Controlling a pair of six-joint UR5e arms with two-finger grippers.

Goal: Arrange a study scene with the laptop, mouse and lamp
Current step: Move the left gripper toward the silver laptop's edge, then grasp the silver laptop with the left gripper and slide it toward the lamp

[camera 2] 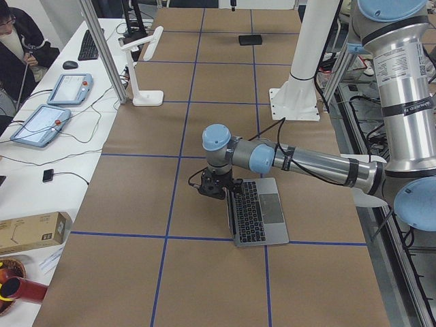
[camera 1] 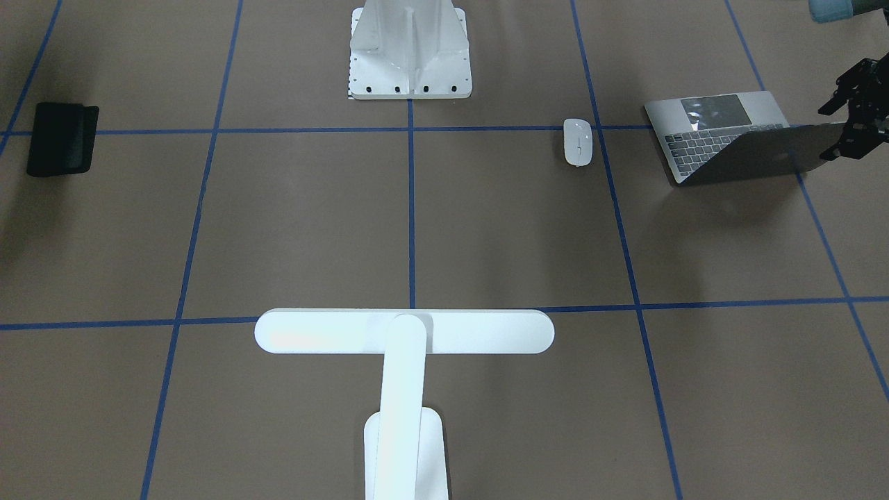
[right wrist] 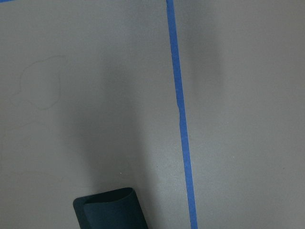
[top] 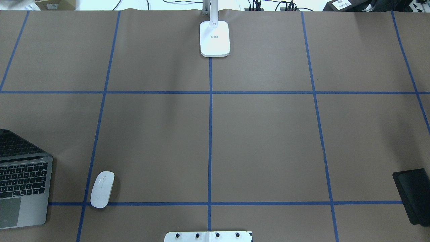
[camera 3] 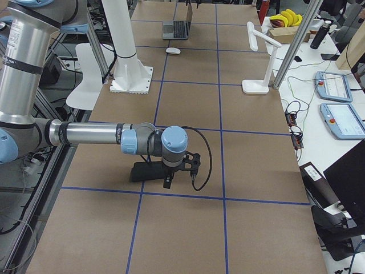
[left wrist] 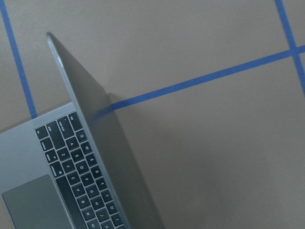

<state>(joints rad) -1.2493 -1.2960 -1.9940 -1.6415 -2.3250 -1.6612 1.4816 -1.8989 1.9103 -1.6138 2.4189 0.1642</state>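
Grey metal laptop [camera 1: 729,135], lid half raised, dark keys showing; left hand [camera 1: 844,135] at lid edge, grip unclear.

Grey laptop [camera 1: 729,135] seemingly half-open, white mouse [camera 1: 578,142] beside, lamp [camera 1: 405,361] upright.

Light even and diffuse, from overhead; all views bright, no hard-edged shadows.

Front-facing view: lamp [camera 1: 403,333] blown out, its edges blooming against the brown table paper [camera 1: 292,222]. White mount [camera 1: 410,62] keeps its detail. Laptop [camera 1: 757,156] trackpad carries pale reflections. A soft shadow spreads on the paper behind the laptop lid, toward the camera. Faint dim patch beside the black mat [camera 1: 61,139].

Left wrist view: keys sharp, near end of the lid slightly soft.

Right wrist view: broad blurred shadow above the mat; paper reads greyish, low contrast.

Overhead view crisp throughout.
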